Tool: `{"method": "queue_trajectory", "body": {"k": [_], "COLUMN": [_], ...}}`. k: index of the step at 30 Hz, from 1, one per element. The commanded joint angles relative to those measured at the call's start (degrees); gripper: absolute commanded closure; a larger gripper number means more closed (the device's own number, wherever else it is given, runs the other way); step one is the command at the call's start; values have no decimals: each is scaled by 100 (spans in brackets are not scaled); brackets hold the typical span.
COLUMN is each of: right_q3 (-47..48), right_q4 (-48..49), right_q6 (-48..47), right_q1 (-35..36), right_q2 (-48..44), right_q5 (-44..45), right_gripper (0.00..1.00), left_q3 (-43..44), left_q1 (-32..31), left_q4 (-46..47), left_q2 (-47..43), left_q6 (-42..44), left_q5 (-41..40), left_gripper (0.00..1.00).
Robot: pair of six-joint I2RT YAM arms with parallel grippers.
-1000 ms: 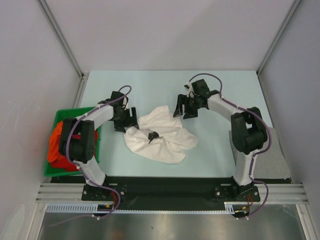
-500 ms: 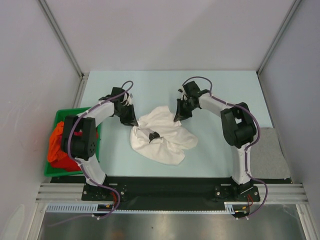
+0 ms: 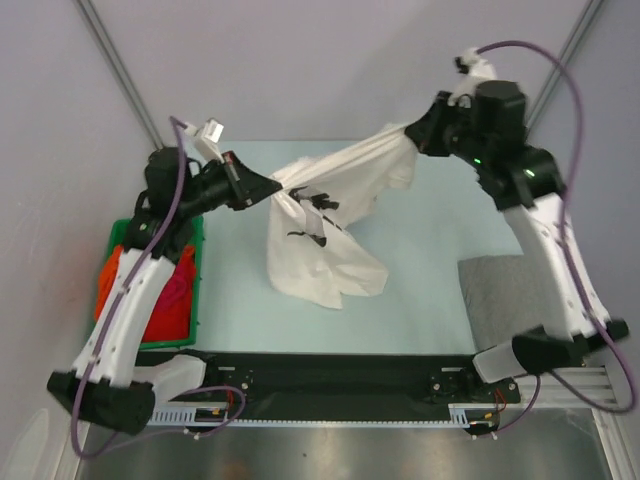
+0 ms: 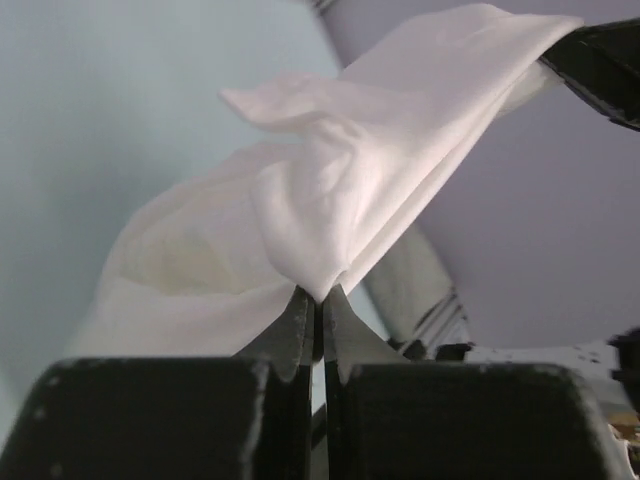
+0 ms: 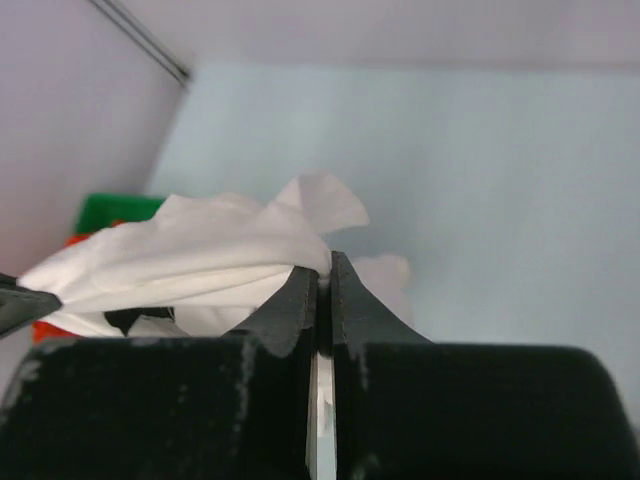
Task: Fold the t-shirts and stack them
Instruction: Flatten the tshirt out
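A white t-shirt [image 3: 320, 230] hangs in the air above the table, stretched between both grippers, its lower part drooping toward the table. My left gripper [image 3: 274, 185] is shut on the shirt's left edge; in the left wrist view the white cloth [image 4: 340, 200] rises out of the closed jaws [image 4: 319, 292]. My right gripper [image 3: 410, 138] is shut on the shirt's right upper edge; in the right wrist view the fabric [image 5: 200, 255] bunches left of the closed tips [image 5: 323, 268]. Orange and dark red t-shirts [image 3: 150, 290] lie in the bin at left. A grey t-shirt [image 3: 500, 295] lies folded at right.
A green bin [image 3: 196, 262] stands at the table's left edge, partly hidden by the left arm. The light blue table [image 3: 420, 300] is bordered by metal frame posts and pale walls. A black rail [image 3: 330, 370] runs along the near edge.
Both grippers closed on the white t-shirt where it lay crumpled on the table and rose, moving apart, so the shirt now hangs stretched between them.
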Motion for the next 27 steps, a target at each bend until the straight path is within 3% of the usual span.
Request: {"method": "queue_trajectory", "body": {"k": [1, 5, 12, 15, 19, 23, 27], "right_q3": [168, 54, 519, 774, 906, 933, 1265], "right_q4": [524, 1727, 2503, 2600, 2846, 3154, 2805], "right_q6": [-292, -363, -345, -171, 215, 340, 121], "right_q1": [-117, -108, -109, -117, -100, 50, 59], "right_q2": [-1215, -2287, -2265, -2000, -1614, -1814, -2043], "right_q5": [775, 828, 828, 496, -471, -903, -895], "right_gripper": [100, 100, 100, 100, 100, 100, 100], "left_q3": [-210, -315, -140, 402, 1546, 2346, 3206], "left_q1": [5, -143, -583, -583, -583, -575, -575], "left_q4": [442, 784, 865, -12, -1480, -1746, -1904], "left_q2": [-844, -1425, -1584, -1558, -1286, -1093, -891], "left_q6": [-759, -1110, -1419, -911, 11, 347, 558], "left_q5": [455, 867, 922, 483, -982, -1574, -1681], "left_gripper": [100, 100, 100, 100, 100, 100, 100]}}
